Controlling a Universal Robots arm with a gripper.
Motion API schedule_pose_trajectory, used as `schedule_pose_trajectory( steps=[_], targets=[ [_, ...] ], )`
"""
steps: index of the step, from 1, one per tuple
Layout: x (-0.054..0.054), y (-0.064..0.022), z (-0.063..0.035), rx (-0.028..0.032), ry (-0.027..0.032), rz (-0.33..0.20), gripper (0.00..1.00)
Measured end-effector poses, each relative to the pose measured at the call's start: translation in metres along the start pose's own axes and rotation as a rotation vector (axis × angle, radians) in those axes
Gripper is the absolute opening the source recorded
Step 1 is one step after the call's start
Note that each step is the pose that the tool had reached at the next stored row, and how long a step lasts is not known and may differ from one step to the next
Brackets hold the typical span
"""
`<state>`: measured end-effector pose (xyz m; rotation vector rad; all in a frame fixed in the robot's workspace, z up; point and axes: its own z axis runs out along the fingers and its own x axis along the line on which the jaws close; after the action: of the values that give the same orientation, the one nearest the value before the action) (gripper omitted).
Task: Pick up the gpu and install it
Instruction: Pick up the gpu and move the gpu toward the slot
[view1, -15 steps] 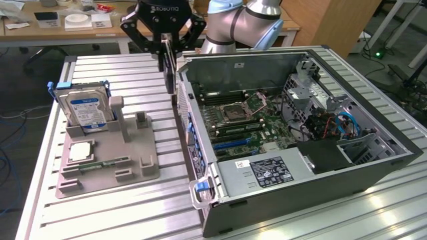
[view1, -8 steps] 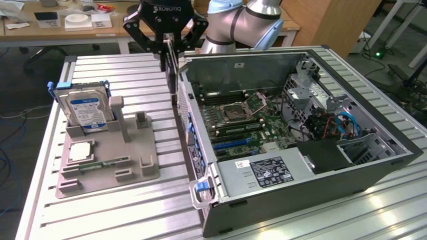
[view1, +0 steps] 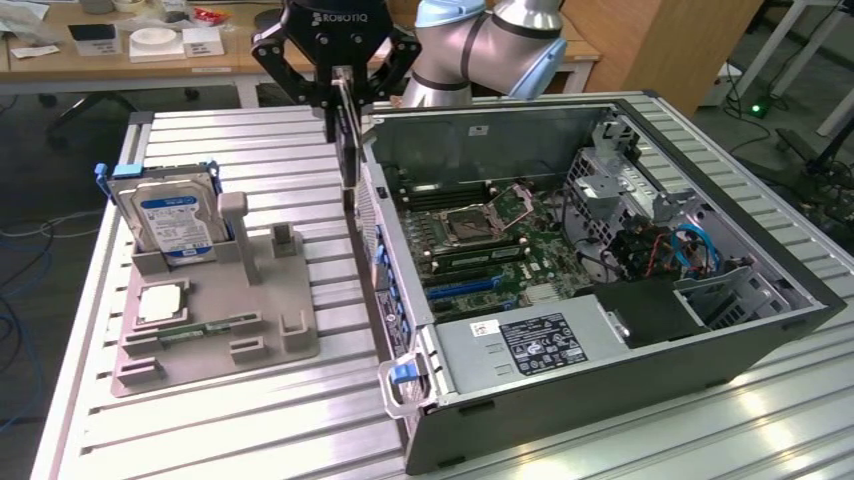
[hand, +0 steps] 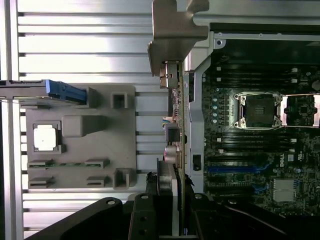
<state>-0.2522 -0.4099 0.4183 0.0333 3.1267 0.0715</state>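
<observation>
Ribbed aluminium table (view1: 240, 420), wooden desk (view1: 80, 70) behind. Thin dark gpu (view1: 350, 150) upright, silvery bracket (hand: 175, 35), clamped in gripper (view1: 342, 100) beside open case (view1: 641, 385).

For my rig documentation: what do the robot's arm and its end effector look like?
The arm has silver-grey rounded segments with light blue joint caps. The end effector is black, with jointed fingers and white ROBOTIQ lettering on its body.

Thin dark gpu (view1: 350, 145), upright, edge-on, lifted
</observation>
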Motion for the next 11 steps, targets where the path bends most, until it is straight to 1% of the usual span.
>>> schedule_pose_trajectory(
  steps=[11],
  targets=[
    [-0.0063,0.0001,0.0001,0.0,0.0,0.0,0.28]
  ],
)
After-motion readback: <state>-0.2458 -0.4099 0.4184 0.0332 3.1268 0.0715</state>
